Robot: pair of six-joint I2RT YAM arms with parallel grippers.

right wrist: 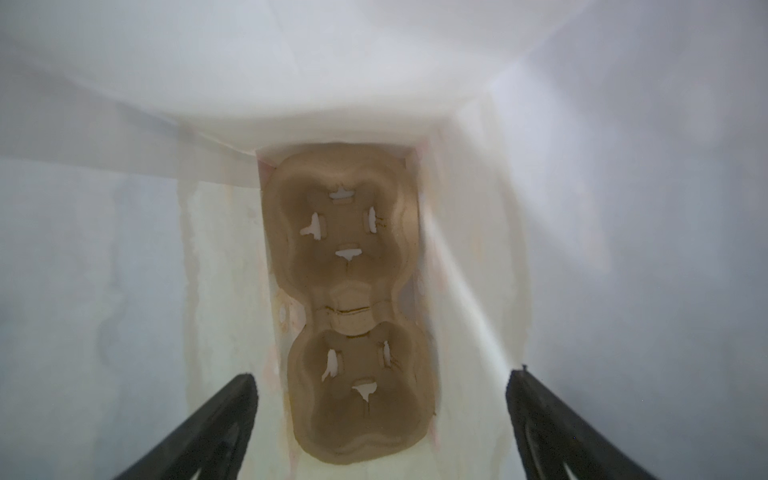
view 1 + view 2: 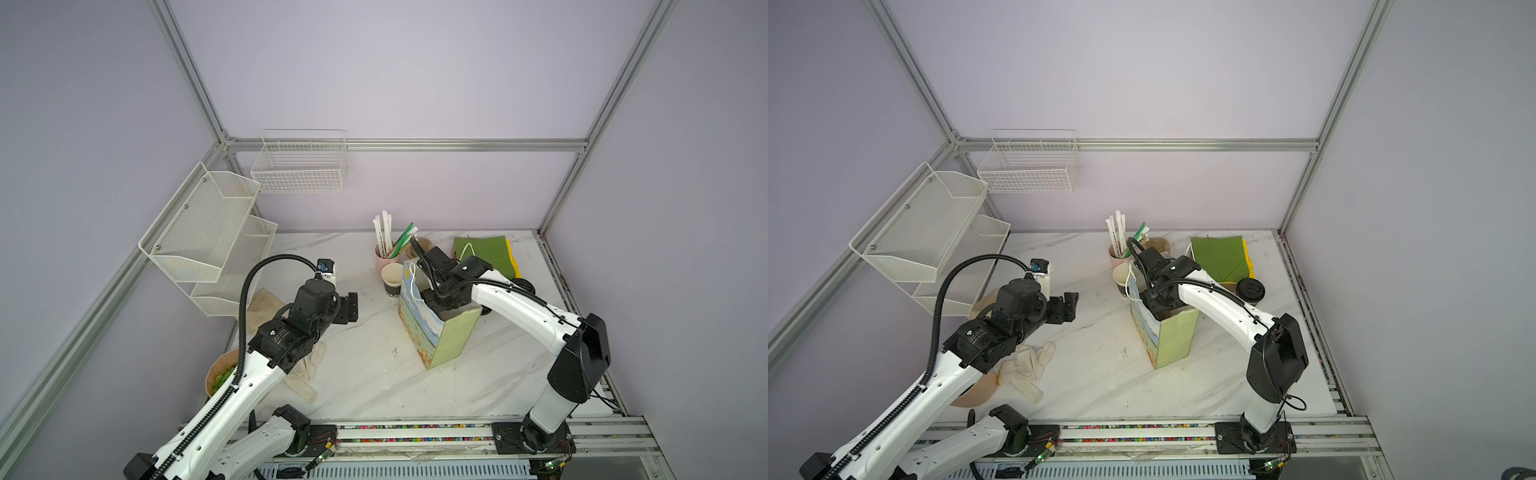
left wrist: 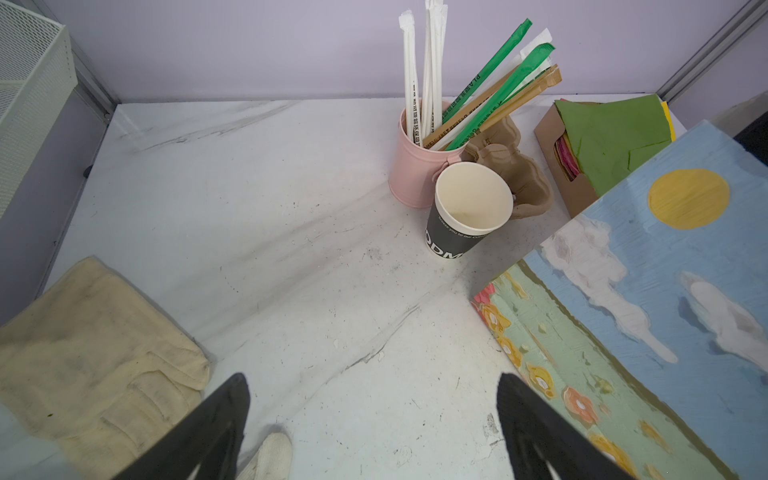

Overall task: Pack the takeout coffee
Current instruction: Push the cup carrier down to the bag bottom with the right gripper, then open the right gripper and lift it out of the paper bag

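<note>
Nearest to you runs the metal rail (image 2: 415,434) that carries both arm bases. Behind it the table (image 2: 374,374) is white marble with grey veins, smooth and a little scuffed. On its left side lie a knitted off-white glove (image 2: 1025,368), a folded cream cloth (image 3: 91,353) and a tan bowl (image 2: 220,372) that the arm partly hides.

The left gripper (image 3: 372,376) hangs over bare marble. Its two black jaws stand wide apart and there is nothing between them.

In the middle stands an upright paper bag (image 2: 451,340), plain green on one side and painted with sky, clouds and flowers on the other. The right gripper (image 1: 380,374) reaches down into it with the jaws spread wide, holding nothing. Under them a brown pulp tray (image 1: 349,291) with two round wells lies flat on the bag's bottom.

Just behind the bag you see an open cup (image 3: 469,216), black outside and cream inside. Next to it is a pink cup (image 3: 415,170) full of wrapped straws (image 3: 432,62).

The coffee (image 2: 1250,289) with its round, glossy black lid stands on the table. It is outside the bag, to its right, just beside the cardboard box (image 3: 548,137) of green napkins (image 2: 1221,257).

Farthest away are matte lilac walls (image 2: 415,83) in an aluminium frame (image 2: 415,145). A white wire basket (image 2: 301,166) and a white mesh shelf (image 2: 208,224) hang on them.
</note>
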